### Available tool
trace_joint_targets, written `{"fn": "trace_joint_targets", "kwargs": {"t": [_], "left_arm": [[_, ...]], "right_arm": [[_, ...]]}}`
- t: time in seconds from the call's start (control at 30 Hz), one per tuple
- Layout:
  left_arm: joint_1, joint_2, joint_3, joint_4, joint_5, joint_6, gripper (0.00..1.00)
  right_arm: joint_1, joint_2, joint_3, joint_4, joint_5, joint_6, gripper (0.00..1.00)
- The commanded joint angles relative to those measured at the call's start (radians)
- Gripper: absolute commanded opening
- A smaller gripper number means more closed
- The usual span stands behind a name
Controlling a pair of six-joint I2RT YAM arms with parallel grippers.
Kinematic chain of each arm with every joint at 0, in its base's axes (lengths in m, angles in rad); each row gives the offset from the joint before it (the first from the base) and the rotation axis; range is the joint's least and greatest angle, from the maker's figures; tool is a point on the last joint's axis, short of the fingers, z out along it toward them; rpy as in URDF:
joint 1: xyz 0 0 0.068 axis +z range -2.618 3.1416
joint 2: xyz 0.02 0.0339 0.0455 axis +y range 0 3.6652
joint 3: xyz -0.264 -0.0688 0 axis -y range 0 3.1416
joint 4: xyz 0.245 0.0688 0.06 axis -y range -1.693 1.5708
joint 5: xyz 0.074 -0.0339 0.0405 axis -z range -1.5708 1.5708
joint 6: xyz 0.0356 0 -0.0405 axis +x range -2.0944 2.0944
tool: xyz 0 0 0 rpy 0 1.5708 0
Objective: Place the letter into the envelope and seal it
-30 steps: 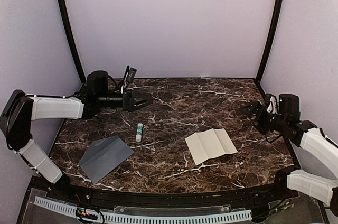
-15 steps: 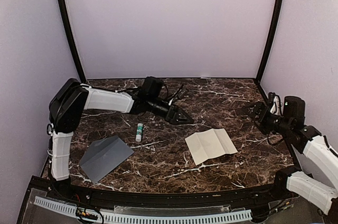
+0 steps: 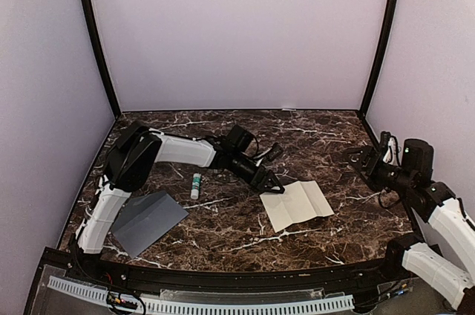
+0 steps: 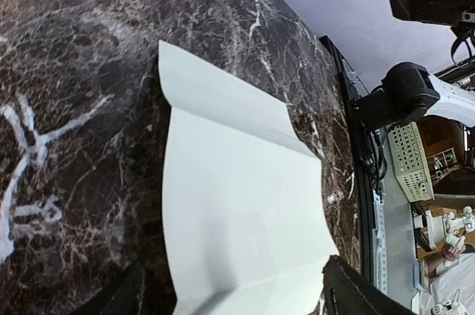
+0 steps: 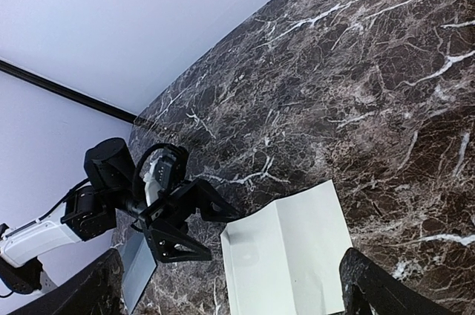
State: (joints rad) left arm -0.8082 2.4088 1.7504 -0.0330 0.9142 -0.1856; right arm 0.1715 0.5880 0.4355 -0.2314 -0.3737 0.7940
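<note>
Reaching across, we have brought our left claw (image 3: 274,184) to the edge of the letter (image 3: 297,204), fingers apart. The letter lies flat on the bench (image 3: 312,137), far from the envelope (image 3: 148,220), so grabbing comes next.

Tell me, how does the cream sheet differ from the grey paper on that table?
Colour: the letter is cream, the envelope slate grey.
Folds: the letter shows two creases making three panels; the envelope shows one fold line.
Place: the letter lies right of centre, with the left gripper open at its edge; the envelope lies near the front left, with no gripper at it.
Both are paper rectangles lying on the dark marble table.
</note>
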Motion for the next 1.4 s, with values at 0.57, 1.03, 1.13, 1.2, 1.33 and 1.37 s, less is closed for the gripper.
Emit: {"fn": "trace_joint_targets", "kwargs": {"t": [0.57, 1.03, 1.13, 1.2, 1.33, 1.37], "left_arm": [[-0.044, 0.005, 0.034, -0.166, 0.005, 0.081, 0.6], [-0.055, -0.058, -0.029, -0.081, -0.042, 0.01, 0.0], [-0.055, -0.116, -0.073, -0.016, -0.039, -0.016, 0.0], [-0.054, -0.152, -0.103, 0.009, -0.045, -0.029, 0.0], [-0.055, -0.236, -0.178, 0.07, -0.088, -0.04, 0.0], [-0.055, -0.268, -0.209, 0.084, -0.105, -0.048, 0.0]], "right_arm": [[0.007, -0.026, -0.036, 0.037, 0.01, -0.001, 0.99], [0.008, -0.012, -0.056, 0.077, -0.004, -0.007, 0.99], [0.007, -0.005, -0.061, 0.104, -0.034, -0.007, 0.98], [0.008, 0.003, -0.067, 0.131, -0.069, -0.007, 0.99], [0.008, 0.025, -0.075, 0.199, -0.152, -0.007, 0.98], [0.007, 0.033, -0.076, 0.212, -0.167, -0.005, 0.99]]}}
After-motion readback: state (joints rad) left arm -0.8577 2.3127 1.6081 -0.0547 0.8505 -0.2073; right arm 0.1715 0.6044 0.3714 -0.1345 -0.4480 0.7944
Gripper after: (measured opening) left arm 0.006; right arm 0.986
